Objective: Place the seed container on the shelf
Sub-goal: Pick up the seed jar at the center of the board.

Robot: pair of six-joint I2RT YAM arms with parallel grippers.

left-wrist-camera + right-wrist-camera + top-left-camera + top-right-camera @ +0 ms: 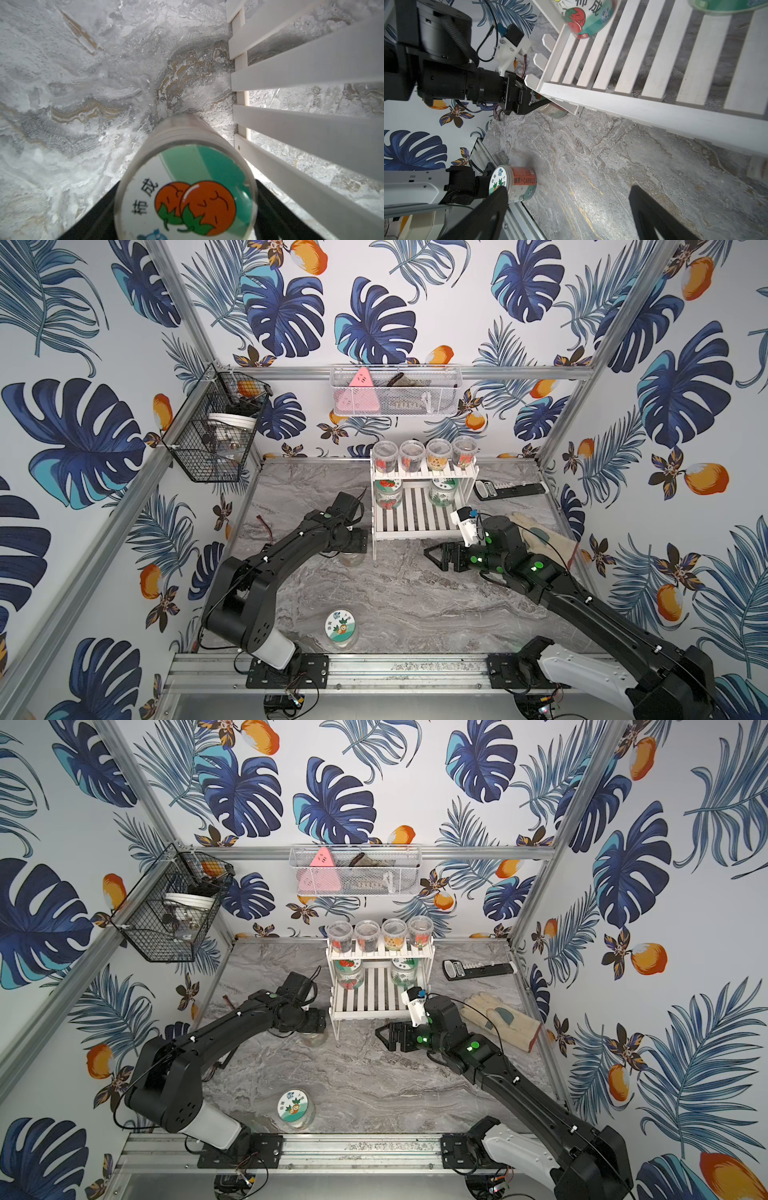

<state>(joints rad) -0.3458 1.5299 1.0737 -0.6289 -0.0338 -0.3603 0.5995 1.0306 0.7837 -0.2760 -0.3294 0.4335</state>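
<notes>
Jaws: left gripper (186, 193) flanking seed container (185, 166), clamp unconfirmed; right gripper (431, 558) spread, empty. Risks clipping shelf (415, 516) corner on lift, tipping container

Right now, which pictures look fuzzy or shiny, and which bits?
In the left wrist view the white slatted shelf goes soft, and the clear seed jar with the orange-fruit lid shows a tiny white glint; in the right wrist view the clear jar with the red-fruit lid is smeared; both top views look sharp, the grey marble tabletop evenly lit.
</notes>
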